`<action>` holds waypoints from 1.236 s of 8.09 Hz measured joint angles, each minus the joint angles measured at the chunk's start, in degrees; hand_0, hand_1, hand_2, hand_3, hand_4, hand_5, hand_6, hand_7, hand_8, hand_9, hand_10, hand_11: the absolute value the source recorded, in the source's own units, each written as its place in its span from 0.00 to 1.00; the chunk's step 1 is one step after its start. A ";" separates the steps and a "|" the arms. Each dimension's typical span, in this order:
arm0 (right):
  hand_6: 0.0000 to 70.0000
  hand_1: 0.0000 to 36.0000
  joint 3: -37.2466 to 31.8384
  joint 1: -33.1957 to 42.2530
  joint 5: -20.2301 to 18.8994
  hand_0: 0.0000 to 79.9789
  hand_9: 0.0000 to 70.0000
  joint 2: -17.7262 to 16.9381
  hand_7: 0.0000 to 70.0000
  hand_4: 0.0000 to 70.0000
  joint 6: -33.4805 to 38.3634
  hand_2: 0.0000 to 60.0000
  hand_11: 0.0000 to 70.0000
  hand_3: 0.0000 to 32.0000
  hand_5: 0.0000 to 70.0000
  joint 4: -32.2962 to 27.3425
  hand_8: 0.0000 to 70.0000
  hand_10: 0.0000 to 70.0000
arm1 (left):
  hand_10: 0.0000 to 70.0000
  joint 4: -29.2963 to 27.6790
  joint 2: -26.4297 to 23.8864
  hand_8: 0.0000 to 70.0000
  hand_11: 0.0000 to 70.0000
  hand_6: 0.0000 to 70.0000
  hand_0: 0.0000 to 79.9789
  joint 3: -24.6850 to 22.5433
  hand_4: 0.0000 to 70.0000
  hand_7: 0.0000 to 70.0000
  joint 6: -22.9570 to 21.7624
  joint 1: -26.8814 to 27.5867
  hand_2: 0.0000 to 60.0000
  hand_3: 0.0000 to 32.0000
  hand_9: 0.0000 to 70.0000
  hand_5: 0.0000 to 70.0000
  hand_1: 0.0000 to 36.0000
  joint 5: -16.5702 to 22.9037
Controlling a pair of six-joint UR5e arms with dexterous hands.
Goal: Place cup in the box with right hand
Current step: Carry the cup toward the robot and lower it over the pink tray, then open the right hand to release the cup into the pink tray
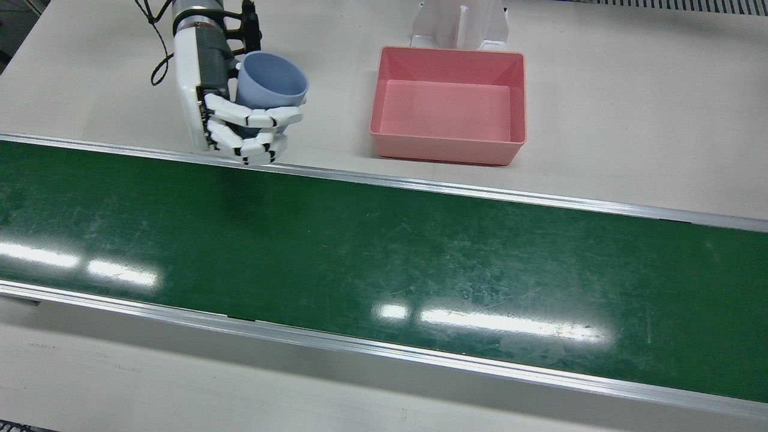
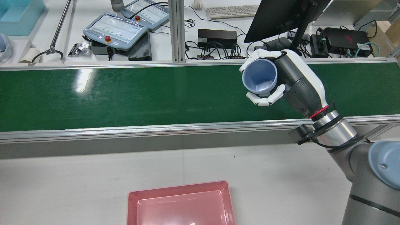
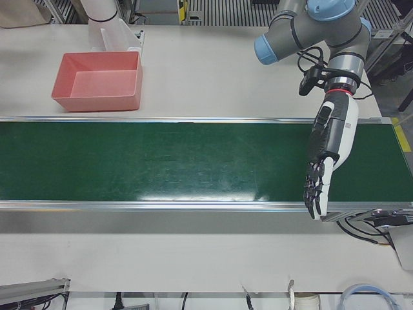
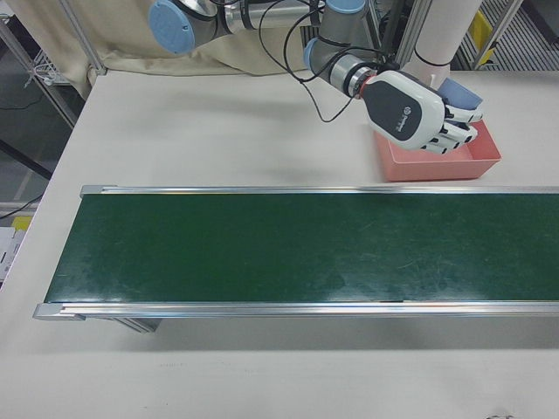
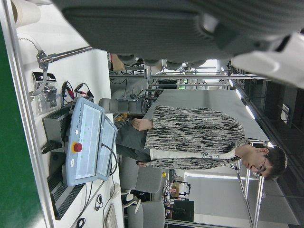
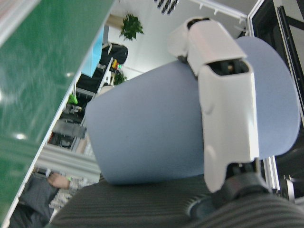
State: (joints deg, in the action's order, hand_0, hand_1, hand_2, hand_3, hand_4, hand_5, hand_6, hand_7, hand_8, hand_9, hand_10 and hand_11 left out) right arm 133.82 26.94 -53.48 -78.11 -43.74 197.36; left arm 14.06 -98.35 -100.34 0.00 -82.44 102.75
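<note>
— While the cup (image 1: pixel 271 80) is listed, where is it recorded?

— Item one: a pale blue cup, held clear of the tabletop (image 1: pixel 630 108) in the right hand (image 1: pixel 225 108), with the white fingers (image 1: pixel 255 117) clamped around its wall. In the rear view its open mouth is turned toward the camera, tilted. It is seen near the near rail of the green conveyor belt (image 1: pixel 384 264), on the robot's side.

— And the box (image 1: pixel 450 105)?

— Item two: a pink box, set on the tabletop beside the belt, well apart from the cup.

— The other hand?

— Item three: the left hand (image 3: pixel 319 184), shown over the far end of the belt in the left-front view, its fingers (image 3: pixel 315 194) extended downward, held close together, the hand open and empty.
</note>
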 measured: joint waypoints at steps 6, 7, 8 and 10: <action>0.00 0.03 0.81 -20.44 2.35 0.55 0.06 -0.35 0.00 0.00 -10.38 0.00 0.02 0.18 0.04 -3.54 0.01 0.00 | 0.00 0.02 0.00 0.00 0.00 0.00 0.00 -0.04 0.00 0.00 0.00 0.00 0.00 0.00 0.00 0.00 0.00 0.00; 0.00 0.05 0.58 -20.89 3.40 0.46 0.06 -0.34 0.00 0.00 -10.33 0.00 0.00 0.16 0.02 -3.71 0.01 0.00 | 0.00 0.01 0.00 0.00 0.00 0.00 0.00 -0.04 0.00 0.00 0.00 0.00 0.00 0.00 0.00 0.00 0.00 0.00; 0.00 0.05 0.32 -21.14 3.96 0.36 0.07 -0.32 0.00 0.02 -10.27 0.03 0.00 0.13 0.01 -3.78 0.02 0.00 | 0.00 0.00 0.00 0.00 0.00 0.00 0.00 -0.04 0.00 0.00 0.00 0.00 0.00 0.00 0.00 0.00 0.00 0.00; 0.00 0.01 0.09 -21.28 4.29 0.46 0.09 -0.32 0.00 0.04 -10.23 0.01 0.00 0.12 0.01 -3.82 0.04 0.00 | 0.00 0.00 0.00 0.00 0.00 0.00 0.00 -0.03 0.00 0.00 0.00 0.00 0.00 0.00 0.00 0.00 0.00 0.00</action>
State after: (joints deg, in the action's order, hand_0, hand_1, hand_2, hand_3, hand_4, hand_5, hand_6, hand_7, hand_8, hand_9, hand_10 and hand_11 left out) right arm 133.91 5.66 -49.19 -78.43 -53.97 193.54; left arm 14.06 -98.35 -100.37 0.00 -82.44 102.74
